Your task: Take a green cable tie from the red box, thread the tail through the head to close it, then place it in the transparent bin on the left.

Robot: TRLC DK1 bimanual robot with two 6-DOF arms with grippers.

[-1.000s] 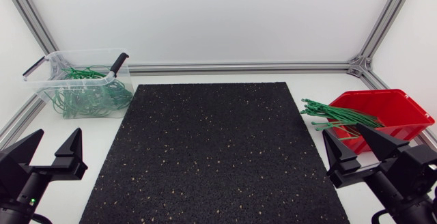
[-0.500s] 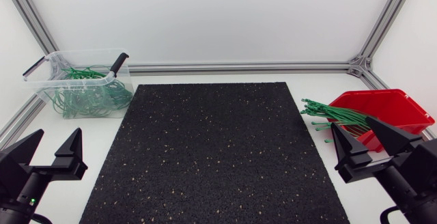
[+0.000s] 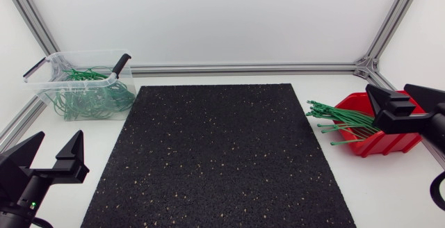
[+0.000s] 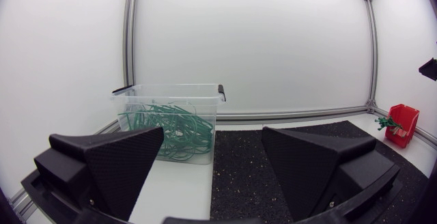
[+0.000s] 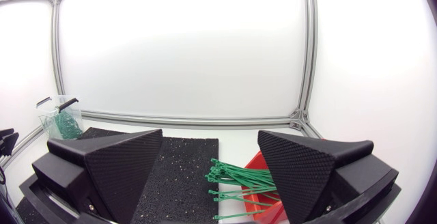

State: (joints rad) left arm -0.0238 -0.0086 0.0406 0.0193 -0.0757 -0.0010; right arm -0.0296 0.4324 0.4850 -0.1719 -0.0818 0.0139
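The red box stands at the right of the table, and a bundle of straight green cable ties sticks out of it toward the black mat. My right gripper hangs open and empty above the box. In the right wrist view the cable ties and red box lie below and ahead of the open right gripper. The transparent bin at the back left holds several looped green ties. My left gripper is open and empty near the front left edge.
Grey aluminium frame rails run along the back and sides of the white table. In the left wrist view the bin stands ahead of the open left gripper, with the mat beside it and the red box far off.
My right gripper has moved from the front right edge back and to the right, ending above the red box. The left arm has not moved.
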